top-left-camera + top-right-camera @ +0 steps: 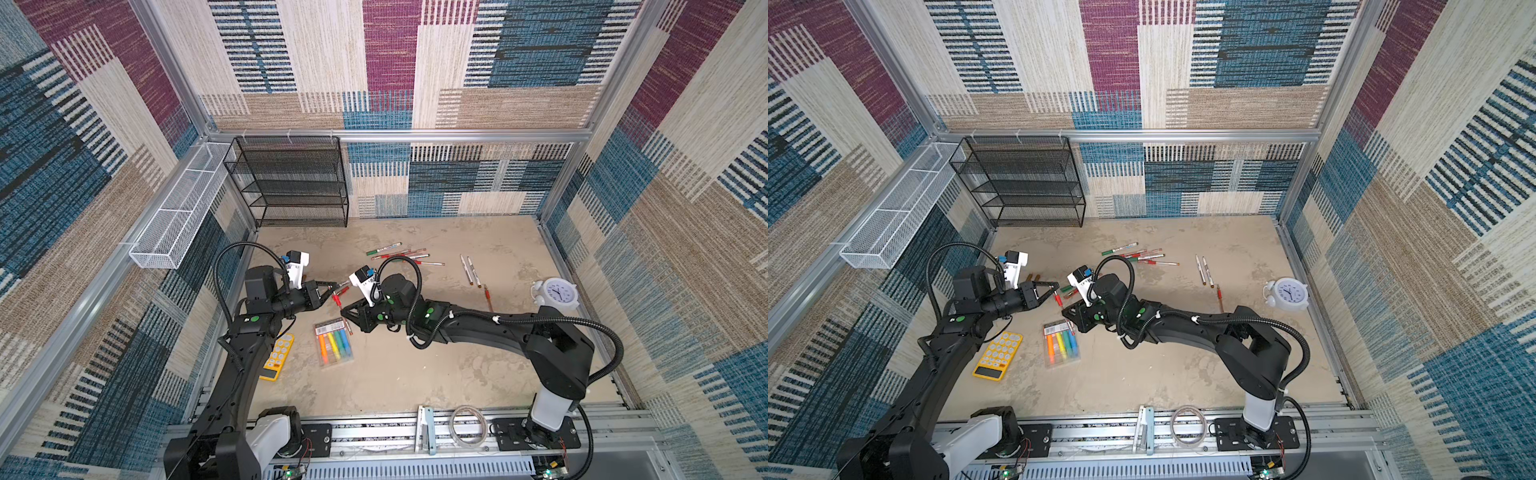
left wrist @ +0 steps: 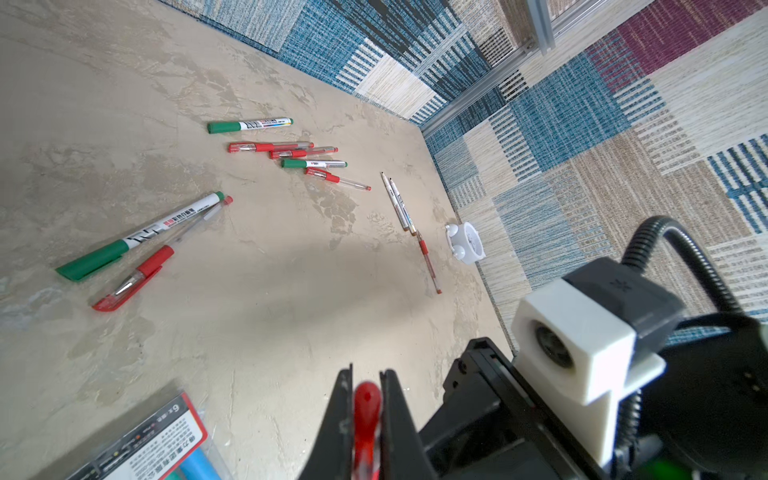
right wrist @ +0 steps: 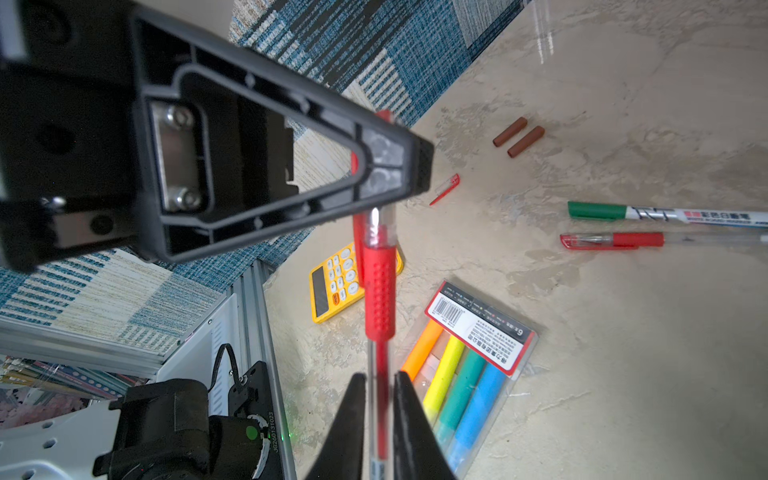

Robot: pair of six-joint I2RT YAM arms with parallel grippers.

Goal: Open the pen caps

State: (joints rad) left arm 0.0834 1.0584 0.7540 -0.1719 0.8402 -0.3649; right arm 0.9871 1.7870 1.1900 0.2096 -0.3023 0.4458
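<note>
Left gripper (image 2: 366, 374), bottom centre of the left wrist view, is clamped on the red plastic cap (image 2: 366, 405) of a clear-barrelled pen with a red dimpled grip (image 3: 379, 291); right gripper (image 3: 380, 378), bottom centre of the right wrist view, is slightly open around that pen's clear barrel. The pen is held off the beige table (image 1: 415, 374) between the two, left of centre in both top views. The cap looks fully seated, so the pull seems not yet made.

Done, by the look of it: two loose brown-orange tube caps (image 3: 510, 131) and one loose red-and-clear cap (image 3: 446, 189) lie upper right of centre in the right wrist view; two slim white markers (image 2: 399, 203) and a thin red pen (image 2: 430, 266), right of centre in the left wrist view, appear bare-tipped.

Left to do: seven capped pens on the table; a green-capped white marker (image 2: 137, 237) and a red-capped clear pen (image 2: 129, 282) at left, five more in a cluster (image 2: 303, 152) above centre.

Writing: the green-capped white marker carries Chinese characters over small print that seems to read "WHITE BOARD MARKER"; a clear pack of bright highlighters (image 3: 457, 386) has a red-edged label with a barcode, Chinese text and a "6"; the yellow calculator (image 3: 328, 291) and white alarm clock (image 2: 465, 243) are too small to read.
</note>
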